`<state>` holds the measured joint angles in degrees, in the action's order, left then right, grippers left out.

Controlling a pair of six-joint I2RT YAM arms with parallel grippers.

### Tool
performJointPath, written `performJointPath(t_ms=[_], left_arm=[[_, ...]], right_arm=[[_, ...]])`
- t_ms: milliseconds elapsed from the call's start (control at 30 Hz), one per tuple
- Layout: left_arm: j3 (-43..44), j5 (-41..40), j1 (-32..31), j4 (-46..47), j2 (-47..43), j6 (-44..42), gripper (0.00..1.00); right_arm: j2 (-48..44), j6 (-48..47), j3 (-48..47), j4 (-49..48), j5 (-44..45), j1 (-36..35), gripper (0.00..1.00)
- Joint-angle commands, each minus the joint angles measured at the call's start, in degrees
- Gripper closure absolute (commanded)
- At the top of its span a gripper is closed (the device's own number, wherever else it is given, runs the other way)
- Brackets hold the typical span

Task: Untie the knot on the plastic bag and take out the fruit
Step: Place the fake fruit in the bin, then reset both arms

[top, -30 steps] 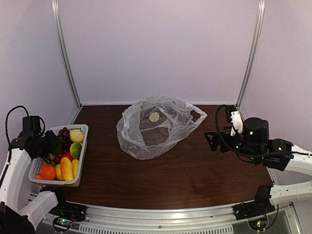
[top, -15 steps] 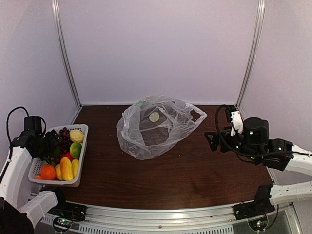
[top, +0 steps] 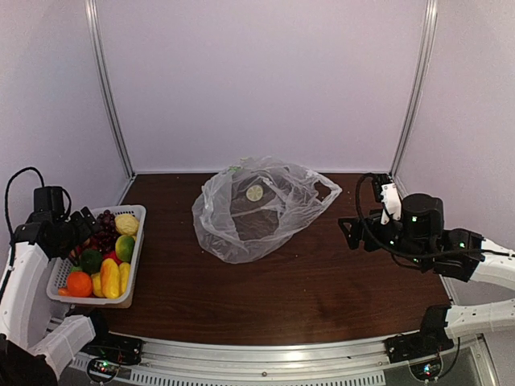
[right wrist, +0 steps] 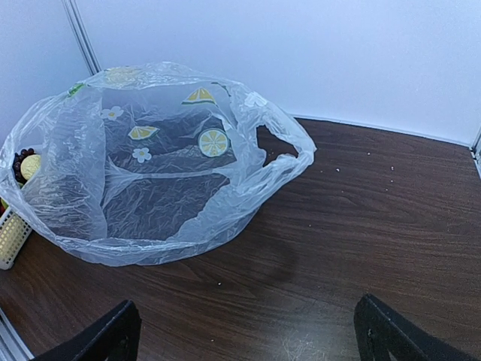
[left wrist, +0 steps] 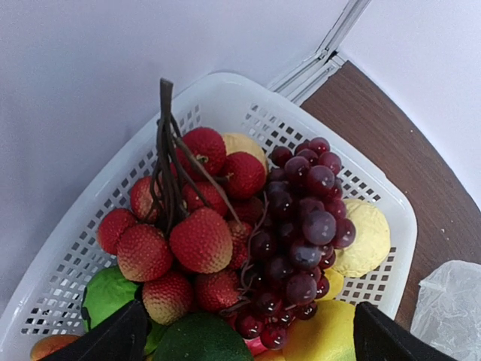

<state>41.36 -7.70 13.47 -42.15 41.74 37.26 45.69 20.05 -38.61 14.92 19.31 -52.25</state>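
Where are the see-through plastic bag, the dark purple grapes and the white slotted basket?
Clear crinkly plastic bag (right wrist: 75, 173): right wrist view, its crumpled left side.
Dark purple grape bunch (left wrist: 301, 226): left wrist view, middle of the cluster.
White slotted plastic basket (left wrist: 71, 259): left wrist view, its perforated left wall.

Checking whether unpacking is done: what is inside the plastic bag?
The plastic bag looks empty: through its clear film only the table and its printed lemon slices show. Crumpled folds blur small spots.

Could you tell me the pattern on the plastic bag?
The plastic bag shows lemon slices and flowers; right wrist view.
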Motion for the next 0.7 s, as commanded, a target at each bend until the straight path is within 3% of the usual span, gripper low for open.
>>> performJointPath(t_ms=[0, 233, 467, 667], left_arm=[[2.9, 1.2, 0.4, 0.3, 0.2, -6.0, 0.02], [7.0, 12.2, 0.4, 3.3, 4.2, -13.4, 0.02], [10.5, 21.4, 0.4, 9.4, 6.1, -21.4, 0.02], [9.5, 21.1, 0.4, 13.4, 4.1, -26.3, 0.02]], right_arm=[[-0.3, 1.1, 0.4, 1.3, -0.5, 0.5, 0.00], [2.1, 2.3, -1.2, 3.6, -1.0, 2.7, 0.00], [6.6, 3.6, -1.7, 5.3, -7.3, 10.3, 0.00], [6.3, 3.1, -1.2, 6.0, -11.9, 20.8, 0.00]])
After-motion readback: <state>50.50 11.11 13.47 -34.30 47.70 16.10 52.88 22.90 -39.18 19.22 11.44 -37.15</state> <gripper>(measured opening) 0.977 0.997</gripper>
